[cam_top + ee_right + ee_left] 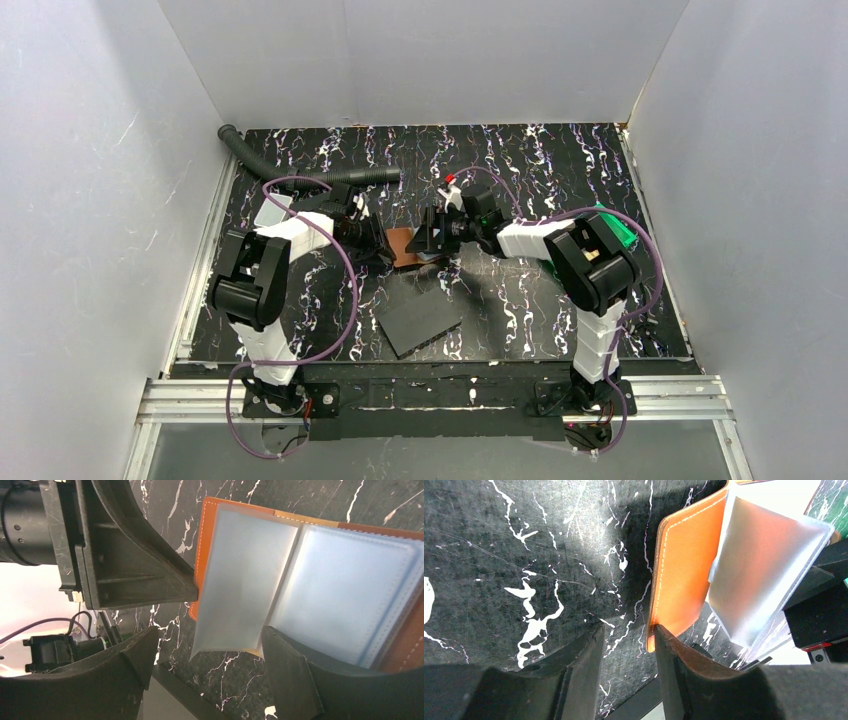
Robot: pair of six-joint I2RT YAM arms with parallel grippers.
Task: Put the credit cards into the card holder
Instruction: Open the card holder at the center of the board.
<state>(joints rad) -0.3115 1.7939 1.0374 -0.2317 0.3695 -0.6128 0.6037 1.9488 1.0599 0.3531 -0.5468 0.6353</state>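
Observation:
The card holder (405, 246) lies opened on the black marbled table between my two grippers. Its orange-brown leather cover (681, 575) and its clear plastic sleeves (345, 595) show in the wrist views. One sleeve page (242, 585) stands up from the fold, its free edge hanging between the right gripper's (210, 645) open fingers. My left gripper (629, 635) is partly open with only table between its fingers. Its right fingertip (664, 640) rests against the cover's near corner. No credit cards show in any view.
A dark grey flat slab (420, 322) lies on the table just in front of the card holder. A green bin (617, 232) sits behind the right arm. A black ribbed hose (300, 168) runs along the back left. White walls close in three sides.

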